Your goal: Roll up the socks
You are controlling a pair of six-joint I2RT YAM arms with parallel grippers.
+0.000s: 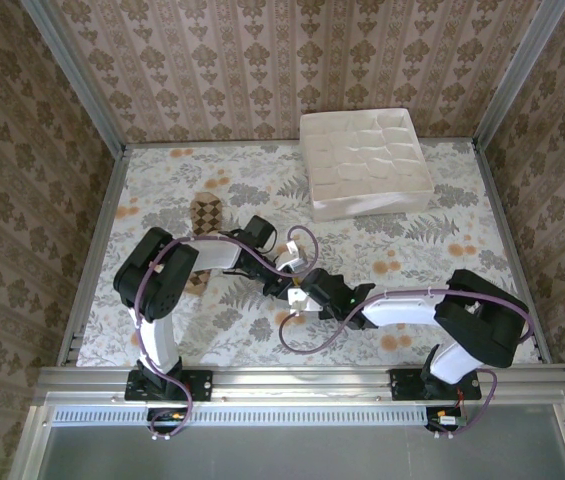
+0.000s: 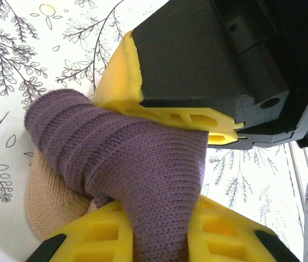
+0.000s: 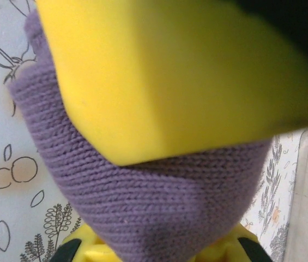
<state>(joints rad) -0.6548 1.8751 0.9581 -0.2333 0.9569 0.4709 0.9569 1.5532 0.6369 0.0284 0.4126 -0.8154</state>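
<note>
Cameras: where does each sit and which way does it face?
Top: above, behind the bases, looking down at the table; left arm and right arm show.
Left wrist: on the left arm, looking past the left pincer, shut on the purple sock.
Right wrist: same, right pincer shut on it.
Wrist views share that sock.

bright, even light all round, with soft, faint shadows on the table [image 1: 442, 215]. up close a yellow finger [image 3: 159, 76] blurs, while the purple sock [image 3: 159, 207] shows crisp knit.
</note>
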